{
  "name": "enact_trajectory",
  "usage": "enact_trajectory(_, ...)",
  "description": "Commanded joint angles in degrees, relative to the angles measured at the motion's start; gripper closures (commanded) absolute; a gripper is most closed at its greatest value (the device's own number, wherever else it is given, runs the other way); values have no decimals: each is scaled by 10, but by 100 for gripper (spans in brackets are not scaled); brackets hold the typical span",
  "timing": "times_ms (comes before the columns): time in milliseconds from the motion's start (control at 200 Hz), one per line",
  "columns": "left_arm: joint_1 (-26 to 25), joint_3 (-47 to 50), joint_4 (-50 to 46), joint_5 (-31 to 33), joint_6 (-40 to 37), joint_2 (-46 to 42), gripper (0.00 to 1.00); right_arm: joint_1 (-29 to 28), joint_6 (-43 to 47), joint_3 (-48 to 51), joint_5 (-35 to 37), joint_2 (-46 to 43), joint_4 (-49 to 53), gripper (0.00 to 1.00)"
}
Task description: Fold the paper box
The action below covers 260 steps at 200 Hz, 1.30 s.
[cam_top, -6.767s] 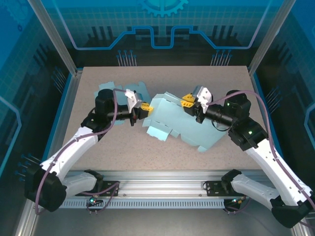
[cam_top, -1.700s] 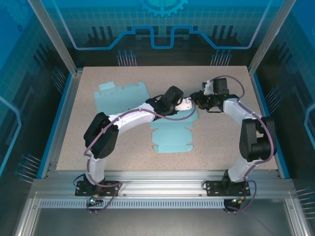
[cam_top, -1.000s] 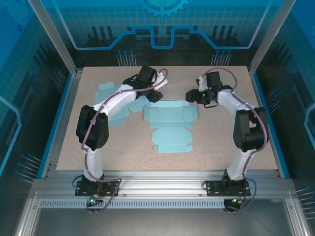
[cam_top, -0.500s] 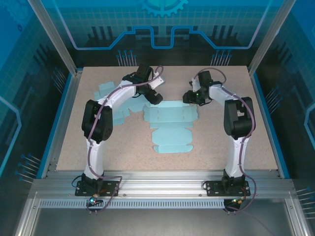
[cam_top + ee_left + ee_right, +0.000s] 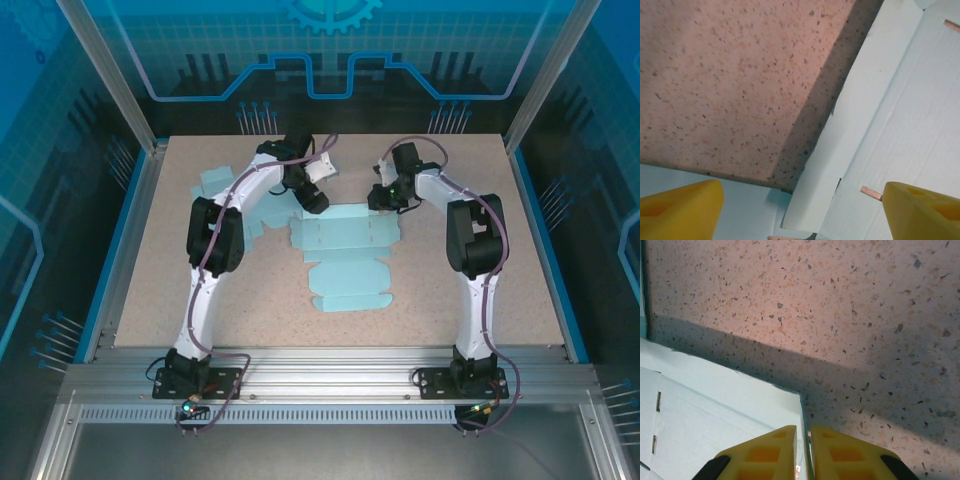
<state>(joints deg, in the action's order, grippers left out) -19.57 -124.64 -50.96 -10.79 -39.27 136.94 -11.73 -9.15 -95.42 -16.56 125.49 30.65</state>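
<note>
Top external view counts two flat, pale blue card blanks on the speckled bench [image 5: 530, 250]. One is the paper box [image 5: 345, 250], lying unfolded at the middle. The other is a second blank [image 5: 213, 185] at its 10 o'clock.

Two arms reach in, one to each far corner of the paper box. The left end effector [image 5: 316, 200] sits at the 11 o'clock corner and the right end effector [image 5: 376, 200] at the 1 o'clock corner. The left arm crosses over part of the second blank.

Left wrist view has its yellow fingers [image 5: 680, 210] spread wide, with nothing between them but the card below. Right wrist view shows its yellow fingers [image 5: 770, 450] drawn narrow to a slit. The box's edge runs towards that slit, but I cannot tell whether the card is pinched.
</note>
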Motion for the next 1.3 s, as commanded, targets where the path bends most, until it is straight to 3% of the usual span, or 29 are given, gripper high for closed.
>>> enact_trajectory(0,8,-32,-66,-9,-38,27,22,-5,9,-12,-7,6,13,83)
enact_trajectory(345,18,-83,-95,-31,-44,74,24,-5,10,-10,-12,2,12,78)
enact_trajectory(510,16,-88,-108,-43,-49,86,30,-5,10,-8,-7,-2,11,75)
enact_trajectory(625,13,-88,-113,-43,-52,90,37,-5,9,-7,-7,-5,9,74)
enact_trajectory(750,10,-87,-114,-44,-55,90,53,-5,8,-7,-5,-5,8,72)
enact_trajectory(955,7,-86,-114,-42,-58,87,70,-3,1,-2,-3,-16,4,67)
enact_trajectory(1056,6,-82,-115,-41,-61,83,70,2,-8,9,-5,-30,-5,64)
enact_trajectory(1121,6,-79,-116,-40,-62,80,55,6,-14,18,-11,-40,-13,63)
enact_trajectory(1181,6,-77,-120,-37,-66,80,49,10,-19,25,-15,-48,-19,63)
enact_trajectory(1296,7,-73,-124,-29,-72,80,48,13,-22,33,-16,-57,-25,62)
